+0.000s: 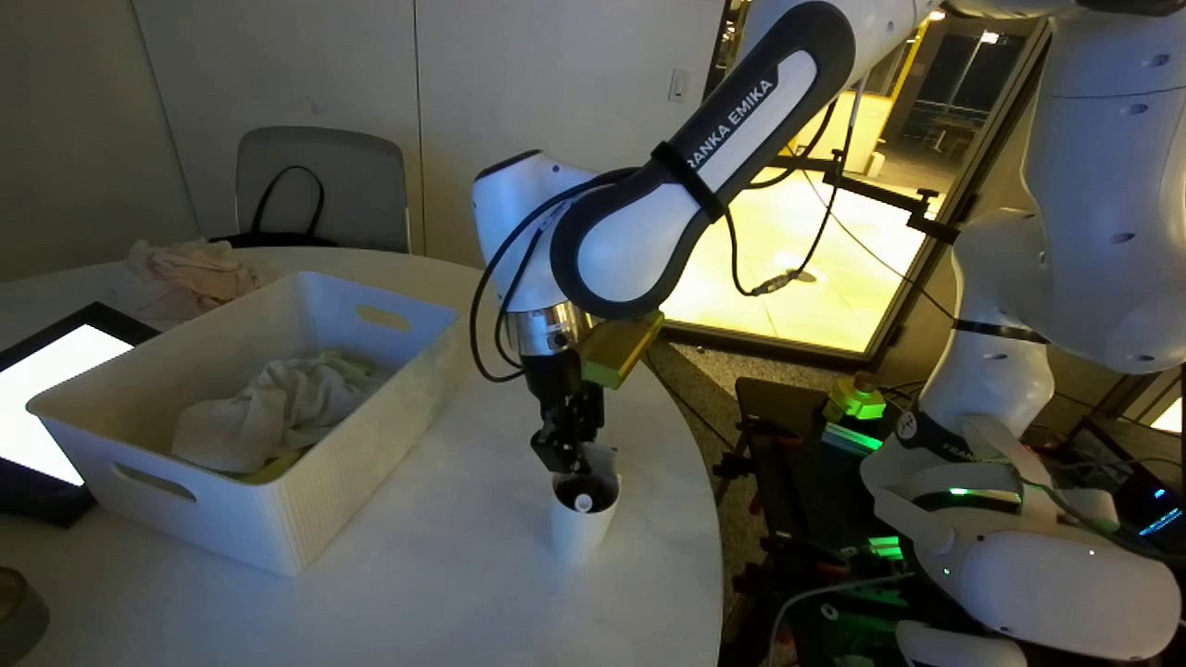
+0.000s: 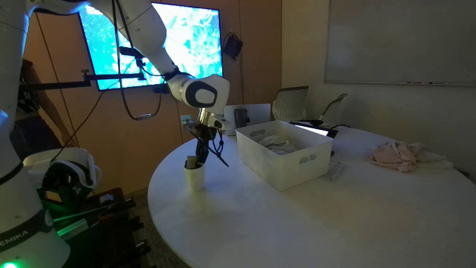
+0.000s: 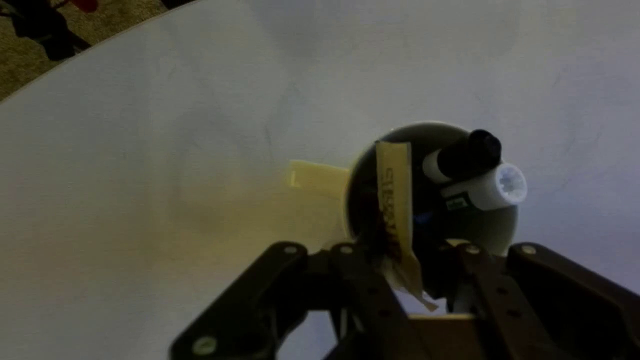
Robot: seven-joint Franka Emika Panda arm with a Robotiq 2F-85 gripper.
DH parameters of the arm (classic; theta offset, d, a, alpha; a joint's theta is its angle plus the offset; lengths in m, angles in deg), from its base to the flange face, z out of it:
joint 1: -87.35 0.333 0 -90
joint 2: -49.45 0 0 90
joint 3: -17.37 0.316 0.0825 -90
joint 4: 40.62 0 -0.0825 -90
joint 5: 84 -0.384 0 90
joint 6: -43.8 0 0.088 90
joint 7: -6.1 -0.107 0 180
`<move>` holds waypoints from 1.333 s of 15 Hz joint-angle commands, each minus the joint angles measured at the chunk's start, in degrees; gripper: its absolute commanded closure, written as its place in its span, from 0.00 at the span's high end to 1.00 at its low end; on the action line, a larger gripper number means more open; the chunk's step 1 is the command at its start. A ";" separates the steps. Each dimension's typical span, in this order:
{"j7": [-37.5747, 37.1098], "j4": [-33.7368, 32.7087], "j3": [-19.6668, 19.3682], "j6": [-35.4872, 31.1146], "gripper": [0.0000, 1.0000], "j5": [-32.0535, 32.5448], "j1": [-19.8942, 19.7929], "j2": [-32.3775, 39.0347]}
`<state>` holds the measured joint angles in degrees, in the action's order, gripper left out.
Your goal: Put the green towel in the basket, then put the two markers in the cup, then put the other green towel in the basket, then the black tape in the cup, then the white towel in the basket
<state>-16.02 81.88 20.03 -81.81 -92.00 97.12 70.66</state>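
Observation:
My gripper (image 1: 572,460) points down at the mouth of the white cup (image 1: 580,528), its fingertips at rim height. In the wrist view a tan strip with dark lettering, seemingly the core of the black tape (image 3: 395,195), runs between the fingers, which are shut on it; its dark part blends with them. Two markers (image 3: 462,155) (image 3: 492,187) lean inside the cup on the right. The white towel (image 1: 273,412) lies in the basket (image 1: 371,472). Yellow-green bits of the green towels (image 1: 269,466) (image 1: 347,366) show beneath and behind it.
Pink and whitish cloths (image 2: 396,154) lie on the table beyond the basket. Beside the basket is a lit tablet-like screen (image 1: 46,398). A dark round thing (image 1: 18,611) is cut off by the frame. The table edge (image 1: 709,519) runs close to the cup.

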 commanded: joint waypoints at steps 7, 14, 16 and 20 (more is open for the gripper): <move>-1.62 0.36 0.47 -3.62 0.12 -0.49 0.28 0.94; -2.58 1.11 0.55 -5.13 0.53 -0.45 0.54 -0.27; -2.59 1.69 0.57 -4.53 0.59 -0.47 0.47 -1.77; -1.91 2.66 0.84 -1.35 0.66 -0.29 0.25 -6.22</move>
<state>-17.70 82.73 20.45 -85.60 -92.19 97.45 69.98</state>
